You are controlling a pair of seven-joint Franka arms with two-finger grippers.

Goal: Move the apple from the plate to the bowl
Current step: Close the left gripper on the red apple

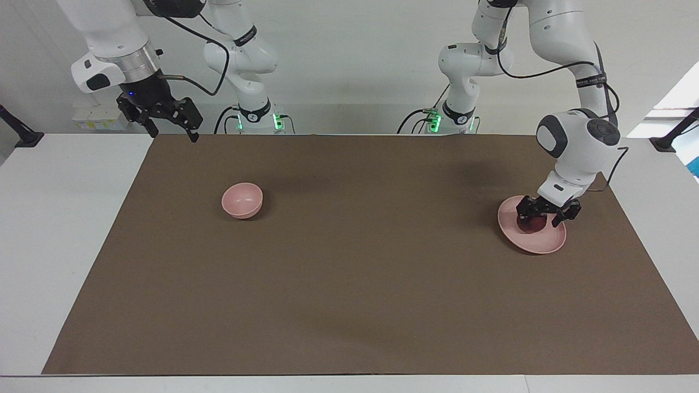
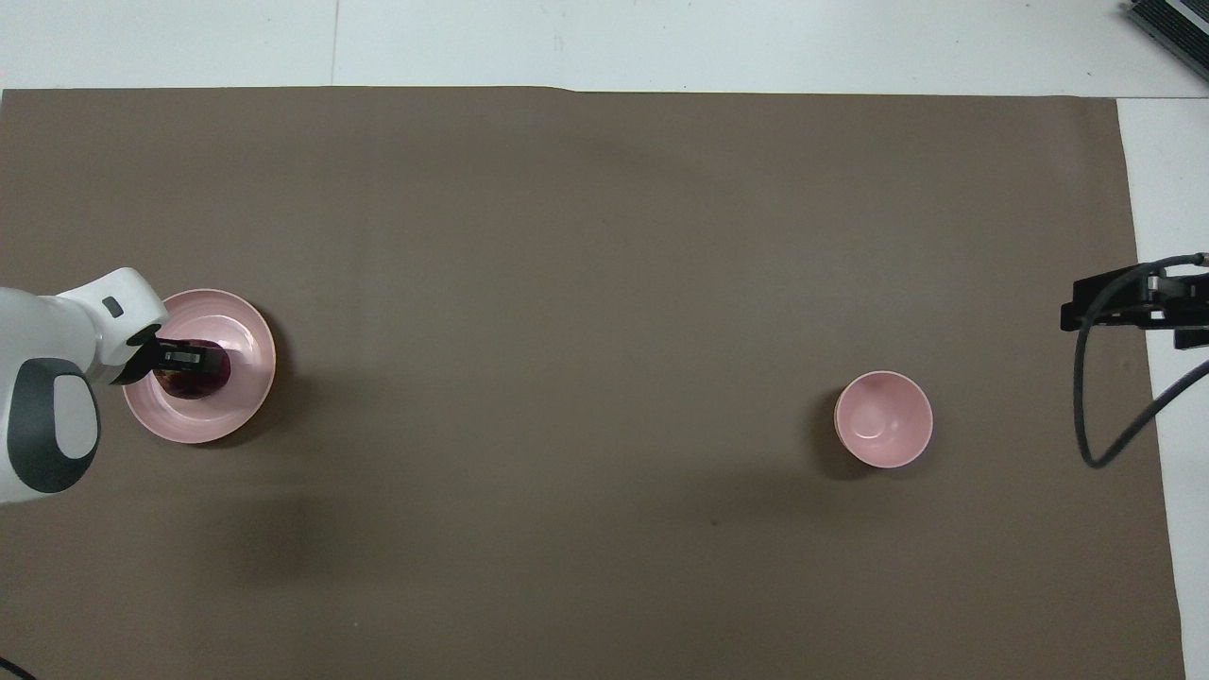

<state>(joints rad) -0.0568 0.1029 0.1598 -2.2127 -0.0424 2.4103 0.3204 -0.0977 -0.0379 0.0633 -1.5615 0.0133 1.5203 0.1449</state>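
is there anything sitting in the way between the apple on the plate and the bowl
Nothing visible. The left hand is closing on the apple on the plate; only bare brown mat lies between it and the bowl. The right hand waits over the mat's right edge.

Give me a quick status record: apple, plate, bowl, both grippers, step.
apple: on the plate, between the left gripper's fingers
plate: on the brown mat, toward the left arm's end
bowl: empty, toward the right arm's end
left gripper: down in the plate, closing on the apple
right gripper: open, raised over the mat's right edge, waiting
step: apple being gripped, not yet lifted
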